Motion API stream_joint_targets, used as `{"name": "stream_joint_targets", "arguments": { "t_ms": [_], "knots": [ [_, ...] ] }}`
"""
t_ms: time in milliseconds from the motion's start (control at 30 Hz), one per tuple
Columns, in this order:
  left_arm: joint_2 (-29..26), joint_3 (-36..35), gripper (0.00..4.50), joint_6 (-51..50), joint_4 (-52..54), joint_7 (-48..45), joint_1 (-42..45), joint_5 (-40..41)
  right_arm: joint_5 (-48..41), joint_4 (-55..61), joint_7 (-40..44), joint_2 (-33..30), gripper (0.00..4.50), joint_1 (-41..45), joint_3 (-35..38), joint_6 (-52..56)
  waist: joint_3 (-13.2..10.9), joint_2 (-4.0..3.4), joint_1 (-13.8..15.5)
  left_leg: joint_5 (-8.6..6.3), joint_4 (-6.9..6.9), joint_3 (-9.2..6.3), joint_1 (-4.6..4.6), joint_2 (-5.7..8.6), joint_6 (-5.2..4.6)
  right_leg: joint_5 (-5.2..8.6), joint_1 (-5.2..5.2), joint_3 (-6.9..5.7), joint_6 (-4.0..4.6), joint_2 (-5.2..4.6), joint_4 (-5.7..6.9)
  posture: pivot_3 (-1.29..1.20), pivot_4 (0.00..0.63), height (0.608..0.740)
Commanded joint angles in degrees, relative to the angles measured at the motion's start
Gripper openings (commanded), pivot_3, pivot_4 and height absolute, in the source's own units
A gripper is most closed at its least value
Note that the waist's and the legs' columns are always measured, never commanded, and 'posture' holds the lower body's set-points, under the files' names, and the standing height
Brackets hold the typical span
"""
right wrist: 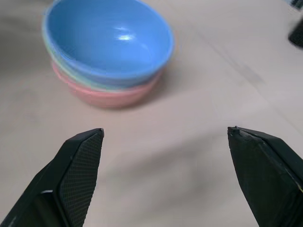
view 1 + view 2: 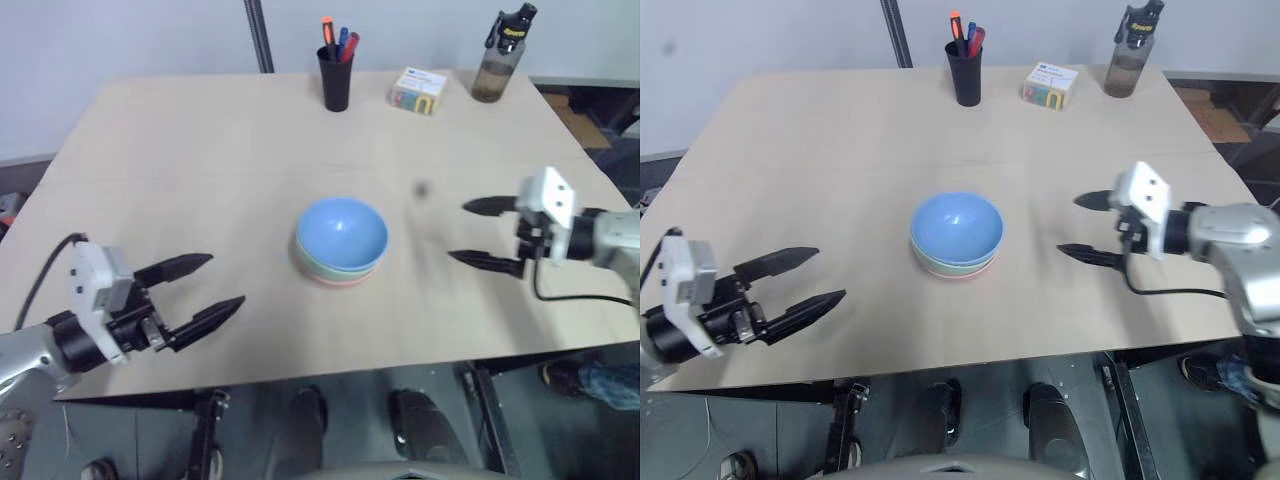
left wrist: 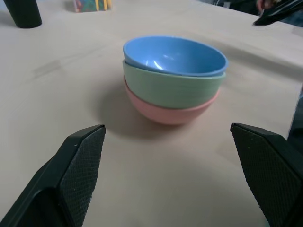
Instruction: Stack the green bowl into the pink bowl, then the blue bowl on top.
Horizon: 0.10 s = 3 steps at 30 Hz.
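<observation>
Three bowls sit nested in one stack at the middle of the table. The pink bowl (image 3: 170, 109) is at the bottom, the green bowl (image 3: 170, 86) rests inside it, and the blue bowl (image 2: 342, 232) lies on top, its hollow facing up. My left gripper (image 2: 205, 290) hovers open near the table's front left, pointing at the stack with nothing between its fingers. To the right of the stack, a short way off, my right gripper (image 2: 482, 234) is open and empty too, aimed at the bowls.
At the table's far side stand a black pen cup (image 2: 336, 76) with several pens, a small colourful box (image 2: 418, 90) and a dark water bottle (image 2: 500, 55). The table's front edge (image 2: 330, 370) runs just below both grippers.
</observation>
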State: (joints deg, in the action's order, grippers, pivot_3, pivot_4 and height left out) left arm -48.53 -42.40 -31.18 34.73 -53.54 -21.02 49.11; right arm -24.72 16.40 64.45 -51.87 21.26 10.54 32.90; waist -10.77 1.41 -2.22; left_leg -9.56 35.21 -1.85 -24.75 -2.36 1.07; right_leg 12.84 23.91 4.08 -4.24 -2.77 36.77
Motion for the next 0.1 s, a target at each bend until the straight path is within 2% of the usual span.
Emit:
{"name": "stream_joint_targets", "arguments": {
  "t_ms": [33, 100],
  "knots": [
    [-1.39, -3.18, 4.50, -0.63, 0.70, -1.68, -0.75, 1.33, -2.82, 3.65, -0.08, -2.14, 4.39, -2.40, 5.27, 0.92, 0.02, 0.02, -0.01, 0.00, 0.02, 0.00, 0.05, 0.00, 0.00, 0.10, -0.04, 0.00, -0.18, 0.00, 0.00, 0.00, 0.150, 0.740],
    [-1.93, -3.09, 4.50, -0.81, 0.40, -2.37, -0.92, 0.93, -3.47, 4.25, -0.25, -2.96, 4.39, -3.60, 6.09, 1.07, 0.03, 0.03, -0.05, 0.00, 0.02, 0.00, 0.05, 0.00, 0.00, 0.12, -0.04, 0.01, -0.19, -0.01, 0.00, 0.00, 0.150, 0.740]
  ]
}}
